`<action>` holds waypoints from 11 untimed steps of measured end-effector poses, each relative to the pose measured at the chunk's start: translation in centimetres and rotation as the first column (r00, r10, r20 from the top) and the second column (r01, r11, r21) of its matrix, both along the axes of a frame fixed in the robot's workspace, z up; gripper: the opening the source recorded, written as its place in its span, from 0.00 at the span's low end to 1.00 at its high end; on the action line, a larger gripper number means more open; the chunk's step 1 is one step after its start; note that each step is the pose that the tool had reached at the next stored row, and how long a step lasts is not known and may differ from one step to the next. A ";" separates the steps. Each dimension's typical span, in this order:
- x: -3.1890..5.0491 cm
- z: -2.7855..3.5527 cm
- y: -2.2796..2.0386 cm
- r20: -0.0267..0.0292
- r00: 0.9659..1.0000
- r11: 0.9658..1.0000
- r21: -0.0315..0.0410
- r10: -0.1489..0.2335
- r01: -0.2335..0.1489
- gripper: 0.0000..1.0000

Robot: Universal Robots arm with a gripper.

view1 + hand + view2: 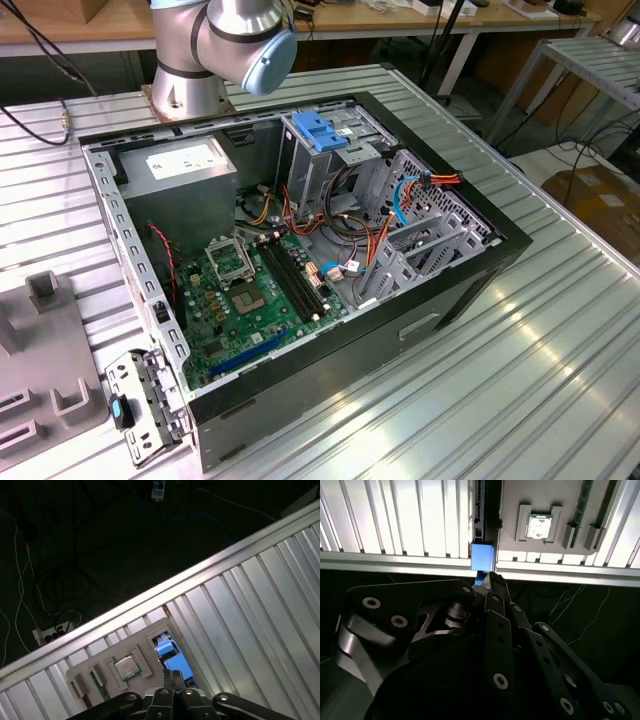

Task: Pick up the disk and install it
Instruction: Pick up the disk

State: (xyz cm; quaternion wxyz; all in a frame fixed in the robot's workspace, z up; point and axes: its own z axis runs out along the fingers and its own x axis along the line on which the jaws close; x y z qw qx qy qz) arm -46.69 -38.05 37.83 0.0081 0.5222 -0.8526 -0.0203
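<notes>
**Disk at the edge of the grey tray, jaws closed on nothing near its blue rail: hazards of the lift and transfer**

The ribbed metal table (560, 380) carries the open computer case (450, 290), and the grey tray (50, 340) lies beside the case. The drive cage (330, 170) inside the case is well apart from the tray and has a bare blue bracket (320, 130) on top.

In both wrist views the disk (482, 557) stands on its edge in a slot at the tray's end. Its blue rail end faces the gripper (492, 577). The jaws are drawn together, and their tips appear near that rail end. They hold nothing.

A processor chip (538, 527) sits in a recess of the tray, near the disk.

Judged hazards:

- **Slip:** a hold there would be on plastic at one end only, so the disk's weight could swing it or pull it loose.
- **Jam:** a pull that is not straight could wedge the disk in its slot and drag the tray.
- **Fall:** the tray lies near the table's edge, so a dropped disk could fall to the floor.
- **Snag:** loose cables crowd the drive cage and could catch a tilted disk.
</notes>
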 end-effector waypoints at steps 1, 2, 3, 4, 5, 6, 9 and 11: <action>0.00 0.00 0.00 0.000 1.000 1.000 0.000 0.018 -0.018 0.11; 0.00 0.00 0.00 0.000 0.999 0.999 0.000 0.052 -0.052 0.11; 0.00 0.00 0.00 0.000 0.997 0.997 0.000 0.083 -0.083 0.11; 0.00 0.00 0.00 0.000 0.995 0.995 0.000 0.099 -0.099 0.11; 0.00 0.00 0.00 0.000 0.993 0.993 0.000 0.116 -0.116 0.11; 0.00 0.00 0.00 0.000 0.991 0.991 0.000 0.133 -0.133 0.11; 0.00 -0.01 0.00 0.000 0.984 0.984 0.000 0.178 -0.178 0.11; 0.00 -0.01 0.00 0.000 0.977 0.977 0.000 0.214 -0.214 0.11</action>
